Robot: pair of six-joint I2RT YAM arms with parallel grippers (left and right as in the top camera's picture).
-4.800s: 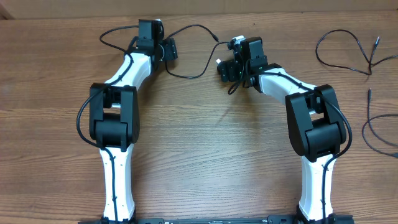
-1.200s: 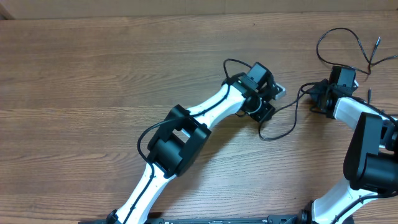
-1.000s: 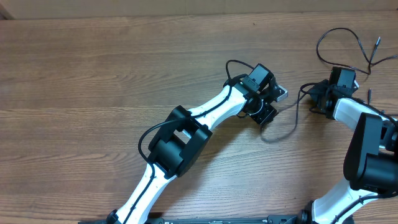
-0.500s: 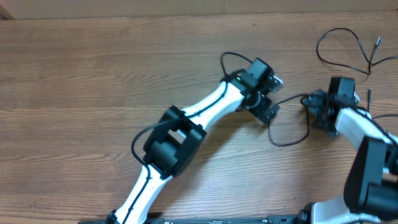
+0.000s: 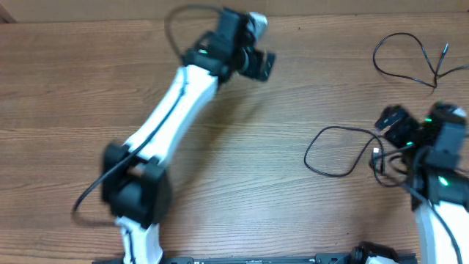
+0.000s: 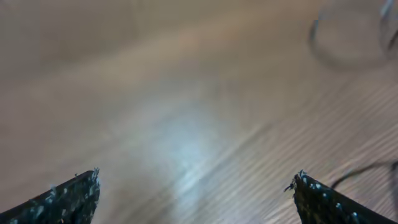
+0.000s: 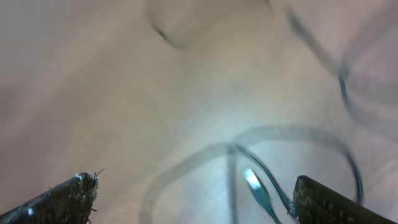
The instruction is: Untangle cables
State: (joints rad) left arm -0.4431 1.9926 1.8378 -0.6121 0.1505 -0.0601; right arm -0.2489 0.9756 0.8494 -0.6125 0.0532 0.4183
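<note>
With left end effector point(image 6: 198, 194) and right end effector point(image 7: 194, 193) both wide open and empty, we should draw both arms back, leaving the cables on the table.

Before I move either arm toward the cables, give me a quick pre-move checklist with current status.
1. Left gripper empty: ok, open over bare table.
2. Right gripper empty: ok, open, nothing clamped.
3. Looped cable apart from top-right cable: ok.
4. Looped cable's right end free of the right arm: cannot tell, strands overlap there.
5. Wrist views sharp enough to aim: not ok, both blurred.
</note>
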